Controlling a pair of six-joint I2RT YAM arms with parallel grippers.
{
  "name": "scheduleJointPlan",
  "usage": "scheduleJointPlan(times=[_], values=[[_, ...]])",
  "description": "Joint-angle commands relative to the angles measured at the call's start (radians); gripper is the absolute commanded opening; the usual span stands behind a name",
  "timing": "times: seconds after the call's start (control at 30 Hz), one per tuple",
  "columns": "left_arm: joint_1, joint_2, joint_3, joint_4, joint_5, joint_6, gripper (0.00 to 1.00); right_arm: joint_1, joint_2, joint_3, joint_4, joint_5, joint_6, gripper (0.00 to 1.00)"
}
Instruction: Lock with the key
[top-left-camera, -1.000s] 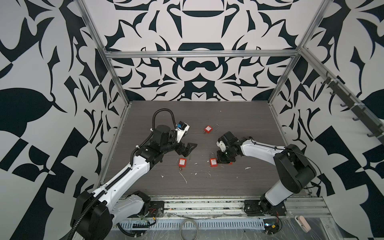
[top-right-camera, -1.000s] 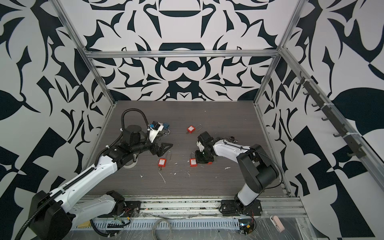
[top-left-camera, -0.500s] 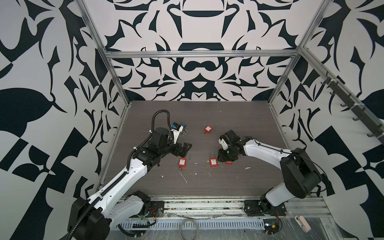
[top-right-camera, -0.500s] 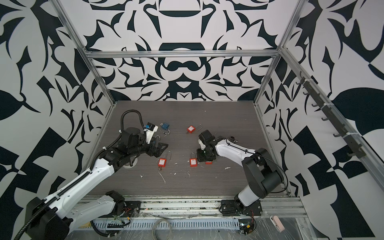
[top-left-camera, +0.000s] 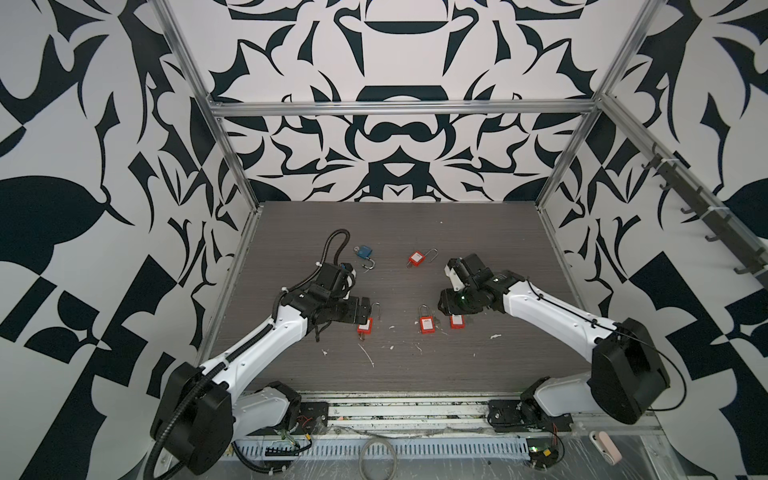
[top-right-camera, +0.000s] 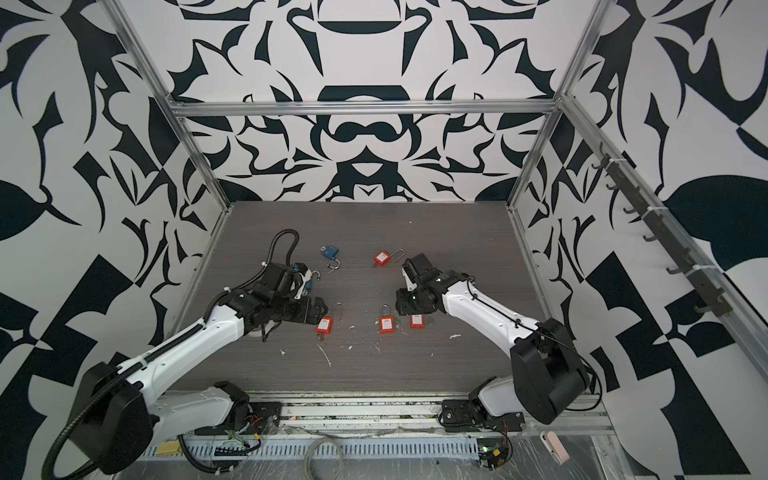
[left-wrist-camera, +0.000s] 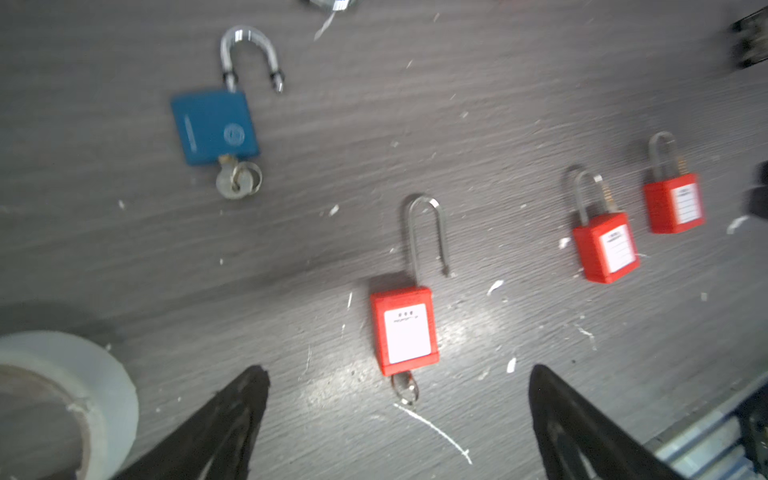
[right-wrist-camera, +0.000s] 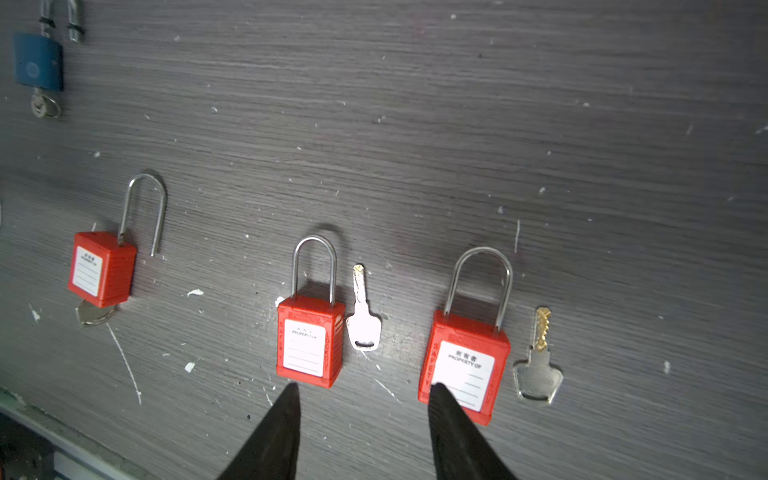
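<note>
- Since the open red padlock (top-left-camera: 364, 327) lies left of centre on the surface (top-left-camera: 415, 374), just beside your left fingers (top-left-camera: 358, 313) in both top views, you can take it as the lock in hand; two shut red padlocks (top-left-camera: 427, 325) lie to its right, near the right fingers (top-left-camera: 446, 302).
- Through the left wrist camera, your left fingers (left-wrist-camera: 232, 415) stand wide and empty, either side of the key (left-wrist-camera: 405, 388) stuck in the padlock's base, touching nothing.
- Small and plastic-cased, it looks light, stiff and apt to skid; grip the body's flat sides, not the smooth shackle (left-wrist-camera: 424, 237).
- Through the right wrist camera, the right fingers (right-wrist-camera: 278, 432) stand partly apart and hold nothing; one tip overlaps one of the shut red padlocks (right-wrist-camera: 465, 365), contact unclear.
</note>
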Motion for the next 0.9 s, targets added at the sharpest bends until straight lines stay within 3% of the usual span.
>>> scheduleJointPlan(times=[0.0,0.5,0.87], values=[[0.002,0.053,-0.004,-0.044,0.003,-0.067,0.99,0.013,-0.041,0.031,-0.029,0.018,0.015,0.54],[-0.086,0.336,0.113,-0.004,0.132,-0.138,0.99,0.015,-0.064,0.009,0.021,-0.049,0.025,0.55],[-0.137,0.357,0.129,0.041,0.274,-0.242,0.99,0.015,-0.080,-0.006,0.023,-0.057,0.003,0.55]])
